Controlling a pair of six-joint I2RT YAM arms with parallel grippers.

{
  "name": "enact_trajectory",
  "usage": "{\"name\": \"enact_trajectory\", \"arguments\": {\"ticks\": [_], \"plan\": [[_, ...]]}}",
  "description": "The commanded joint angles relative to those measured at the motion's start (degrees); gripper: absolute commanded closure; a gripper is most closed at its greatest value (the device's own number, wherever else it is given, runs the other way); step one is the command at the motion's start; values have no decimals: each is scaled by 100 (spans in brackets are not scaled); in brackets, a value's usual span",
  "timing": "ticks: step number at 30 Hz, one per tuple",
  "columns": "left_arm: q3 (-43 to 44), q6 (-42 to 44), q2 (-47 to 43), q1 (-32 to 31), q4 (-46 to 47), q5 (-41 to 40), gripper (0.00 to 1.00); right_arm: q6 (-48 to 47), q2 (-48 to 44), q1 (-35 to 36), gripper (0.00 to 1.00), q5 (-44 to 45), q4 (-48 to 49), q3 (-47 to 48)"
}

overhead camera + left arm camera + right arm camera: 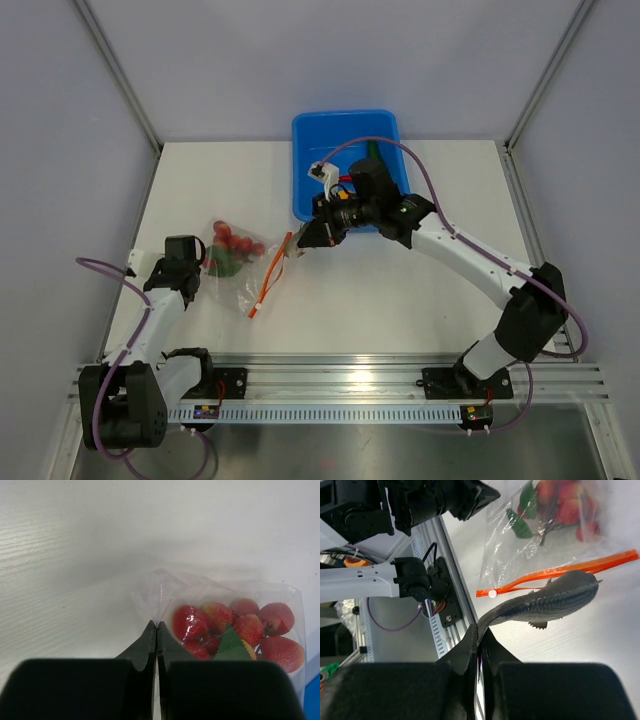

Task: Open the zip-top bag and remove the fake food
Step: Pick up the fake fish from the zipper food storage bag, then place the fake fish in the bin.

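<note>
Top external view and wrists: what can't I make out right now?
Blue tub contents, top view: largely covered by the right arm.
Zip strip open or sealed: too small in top view, out of the left wrist view.
Zip-top bag lower part, left wrist view: hidden behind the left jaws.

L claw & R claw: jaws together.

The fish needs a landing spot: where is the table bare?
Bare table lies between the bag and the right arm, and in the far corner left of the blue tub. It is crowded where the left gripper pinches the bag and the right gripper holds the fish.
</note>
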Motion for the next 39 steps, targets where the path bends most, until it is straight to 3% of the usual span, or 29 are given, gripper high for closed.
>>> {"name": "enact_trajectory", "arguments": {"ticks": [1,10,20,28,39], "plan": [[243,23,45,2,30,-120,100,-17,-517,-66,100,460,423,-134],[243,49,54,2,39,-58,100,-61,-1124,-154,100,1549,923,-398],[226,85,62,2,65,30,100,-18,-826,-444,100,2701,986,208],[226,93,115,2,91,161,100,360,-27,-726,100,3493,1276,971],[304,23,185,2,-75,170,100,1248,1617,-1350,100,3054,1830,2079]]}}
